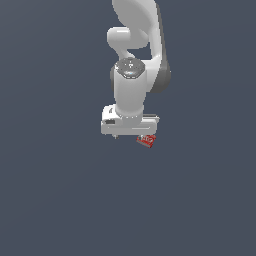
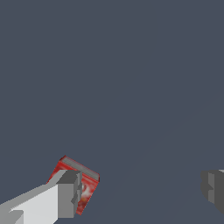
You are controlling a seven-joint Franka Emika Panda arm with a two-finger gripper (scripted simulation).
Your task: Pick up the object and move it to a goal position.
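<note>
now | gripper (image 2: pixel 142 192) spread wide | red block (image 2: pixel 83 183) beside one finger (image 2: pixel 65 194)

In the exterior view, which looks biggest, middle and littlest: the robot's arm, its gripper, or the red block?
1. The white arm, biggest.
2. The gripper, the wide piece under the arm.
3. The red block, littlest, sitting at the gripper's edge.

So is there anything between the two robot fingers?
Almost nothing. In the wrist view the red block sits right against one finger; from there to the other finger is only bare grey floor.
</note>
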